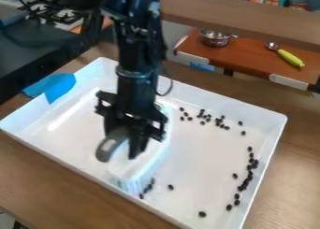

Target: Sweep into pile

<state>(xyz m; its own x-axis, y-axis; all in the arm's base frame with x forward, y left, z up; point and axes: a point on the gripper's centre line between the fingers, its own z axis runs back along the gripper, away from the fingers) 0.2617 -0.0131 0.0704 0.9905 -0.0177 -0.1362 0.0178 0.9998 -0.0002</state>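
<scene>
My black gripper (pixel 127 141) hangs down over the left-middle part of the white tray (pixel 206 174), shut on a brush (pixel 142 169). The brush has a grey looped handle at the gripper's left, a white body and pale bluish bristles along its right side; the arm hides part of it. Small black beans lie to the right of it: a loose group (pixel 219 123) near the far wall, a line of beans (pixel 249 174) by the right wall. A few beans (pixel 149 187) sit against the brush's near end, with single ones farther right.
Blue tape (pixel 61 86) covers the middle of the tray's left wall. The tray's raised walls surround the work area on a brown wooden table (pixel 69 181). Behind are a metal pot (pixel 215 38), a spoon with a yellow-green handle (pixel 290 58) and a black stove (pixel 53 13).
</scene>
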